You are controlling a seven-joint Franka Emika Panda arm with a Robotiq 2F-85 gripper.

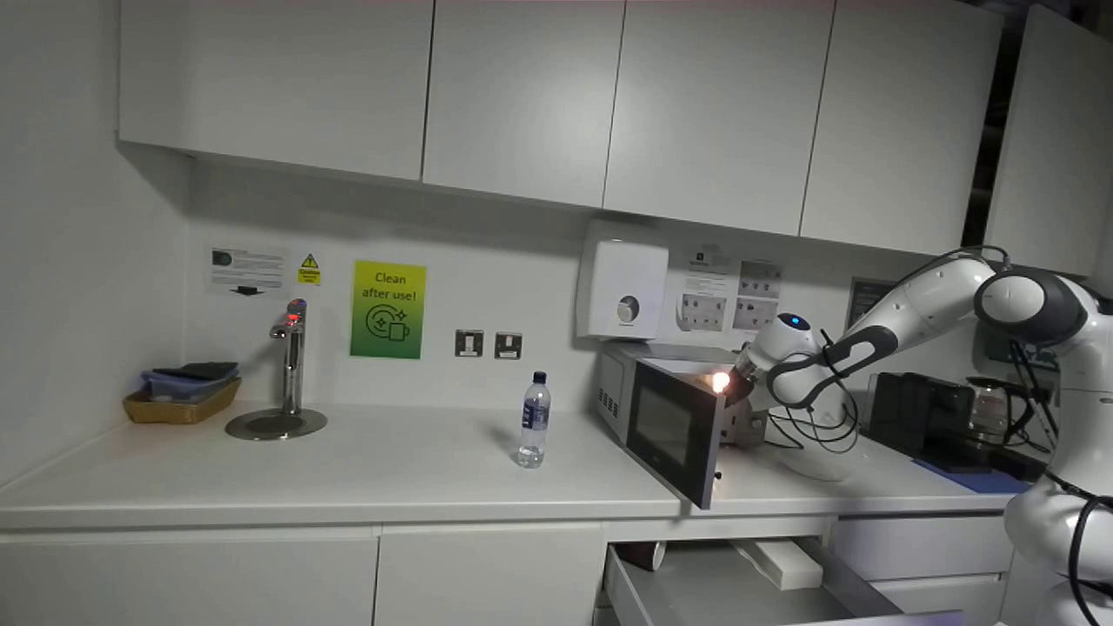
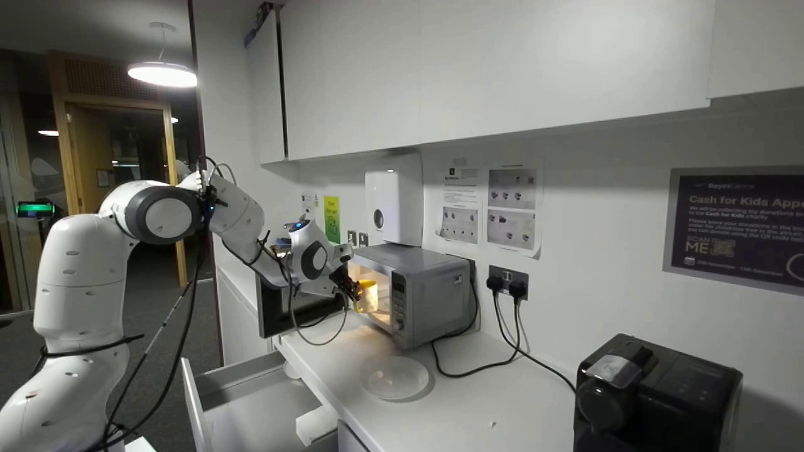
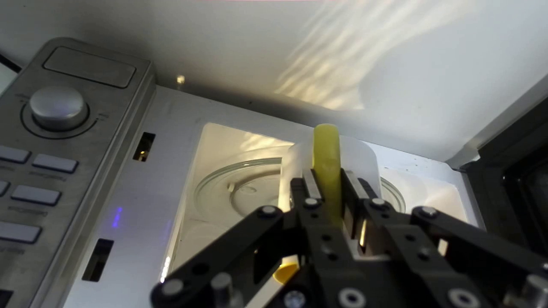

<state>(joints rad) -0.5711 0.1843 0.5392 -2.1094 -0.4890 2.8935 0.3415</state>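
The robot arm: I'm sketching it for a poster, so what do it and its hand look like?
The arm is smooth, white and rounded, with broad dark grey bands. Black cables loop along it, and a small blue light shows near the hand, which is black, with slim linked fingers and silvery screw heads.

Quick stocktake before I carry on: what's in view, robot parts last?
Cabinets: several, white, overhead
Counter: 1, white, below cabinets
Microwave: 1, grey, on counter, door open
Mug: 1, white with yellow handle, microwave opening
Turntable: 1, clear, inside microwave
Round dish: 1, translucent, counter
Bottle: 1, clear, counter
Tap: 1, chrome, counter
Basket: 1, brown, near tap
Coffee machine: 1, black, counter
Glass pot: 1, clear, near coffee machine
Drawer: 1, grey, open below counter
Box: 1, white, in drawer
Dispenser: 1, white, above microwave
Sign: 1, green-yellow, wall
Notices: several, mostly white, wall
Gripper: 1, black, closed on mug handle
Arm: 1, white, beside counter
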